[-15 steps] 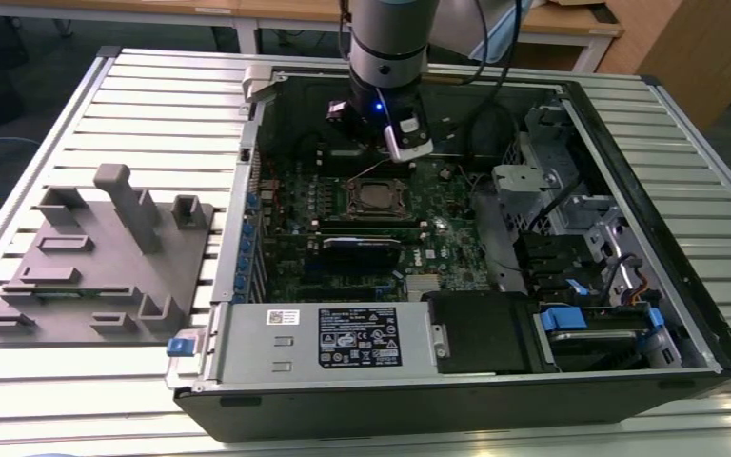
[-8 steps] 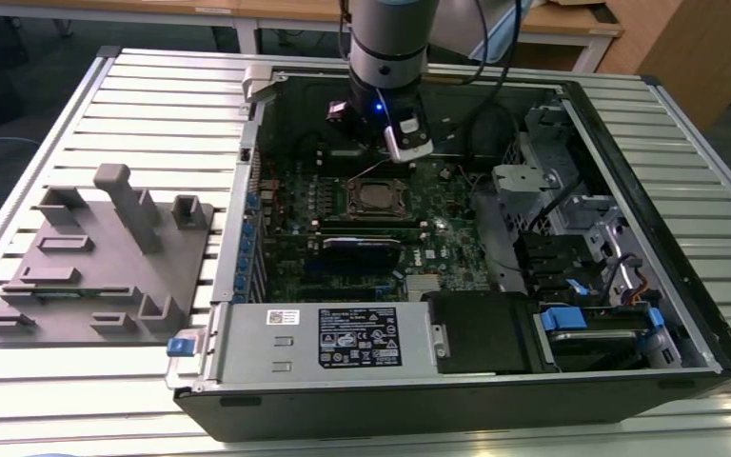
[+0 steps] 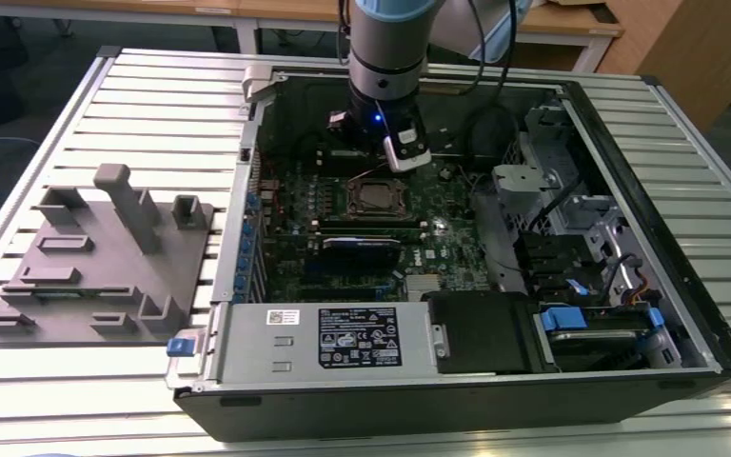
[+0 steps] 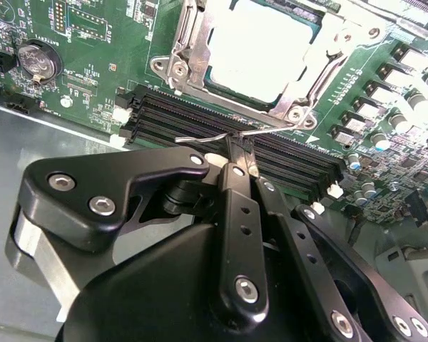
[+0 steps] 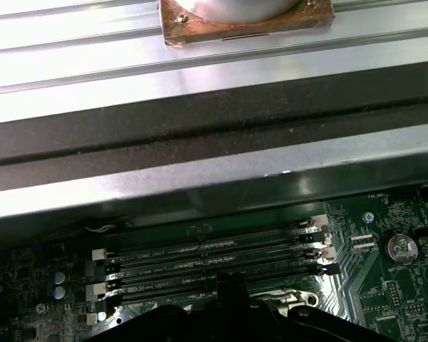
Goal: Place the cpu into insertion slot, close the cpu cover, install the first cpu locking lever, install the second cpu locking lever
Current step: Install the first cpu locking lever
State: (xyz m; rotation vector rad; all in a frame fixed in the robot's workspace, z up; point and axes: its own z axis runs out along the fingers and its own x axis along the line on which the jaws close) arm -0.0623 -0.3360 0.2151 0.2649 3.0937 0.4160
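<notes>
I read gripper (image 4: 237, 153) clenched on wire lever (image 4: 200, 139), pinched right between jaws, just off cover (image 4: 191, 39) edge nearest memory slots (image 4: 171, 117). Cpu (image 4: 260, 46) lies seated under cover (grey top shows through window), beyond jaws, apart from them.

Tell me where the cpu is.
In the second wrist view the cpu lies framed by the cpu cover, beside the memory slots, beyond the gripper pinching the locking lever.

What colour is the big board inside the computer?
Green; the board shows best in the second wrist view.
</notes>
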